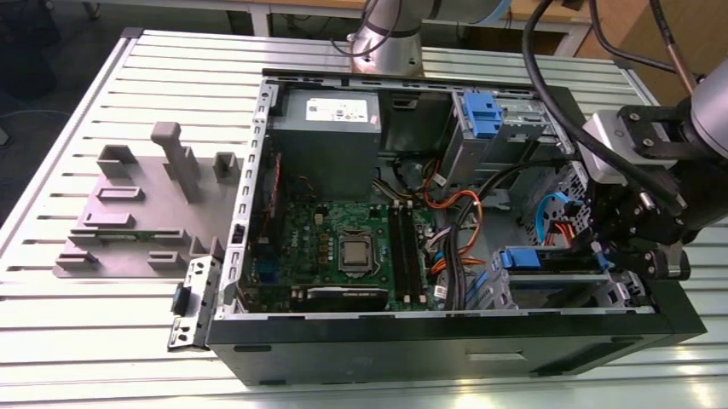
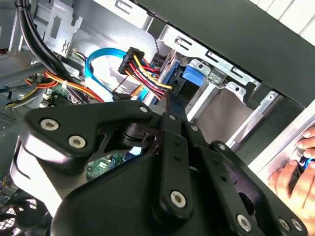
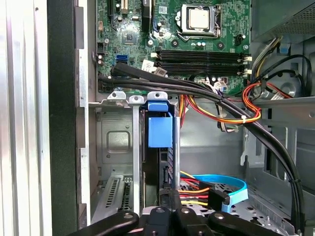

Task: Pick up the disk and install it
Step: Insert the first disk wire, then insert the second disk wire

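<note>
Blue-framed disk (image 3: 160, 129) sits in its bay, just beyond the fingers (image 3: 173, 196).

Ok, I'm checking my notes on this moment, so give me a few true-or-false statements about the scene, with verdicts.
1. The computer case lies open, with its motherboard showing. True.
2. The gripper hovers over the grey fixture. False: it is over the case's drive bays at the exterior view's right, and the fixture stands at the left.
3. A person's hand appears in the second wrist view. True.
4. A cooler covers the processor. False: it is bare.
</note>
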`<state>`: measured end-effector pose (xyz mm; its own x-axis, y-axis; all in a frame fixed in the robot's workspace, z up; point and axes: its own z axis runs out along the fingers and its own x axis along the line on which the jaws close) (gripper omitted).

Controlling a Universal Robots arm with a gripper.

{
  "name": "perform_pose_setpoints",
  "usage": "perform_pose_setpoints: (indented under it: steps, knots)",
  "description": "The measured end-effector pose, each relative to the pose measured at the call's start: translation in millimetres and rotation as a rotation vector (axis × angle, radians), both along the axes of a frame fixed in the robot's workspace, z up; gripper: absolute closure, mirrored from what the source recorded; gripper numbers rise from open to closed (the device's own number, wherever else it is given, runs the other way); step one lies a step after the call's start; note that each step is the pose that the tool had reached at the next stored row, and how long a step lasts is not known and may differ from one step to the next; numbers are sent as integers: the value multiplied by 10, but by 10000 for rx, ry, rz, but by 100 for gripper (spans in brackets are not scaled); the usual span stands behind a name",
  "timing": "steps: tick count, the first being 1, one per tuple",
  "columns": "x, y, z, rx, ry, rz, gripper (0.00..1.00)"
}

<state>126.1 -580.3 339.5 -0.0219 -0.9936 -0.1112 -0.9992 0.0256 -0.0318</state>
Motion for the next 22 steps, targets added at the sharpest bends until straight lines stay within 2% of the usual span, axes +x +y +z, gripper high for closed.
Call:
perform_pose_setpoints:
  steps: [16,22]
  knots:
    - [-4,0,11,-5,0,0,89]
    - [-83,0,9,-1,0,9,89]
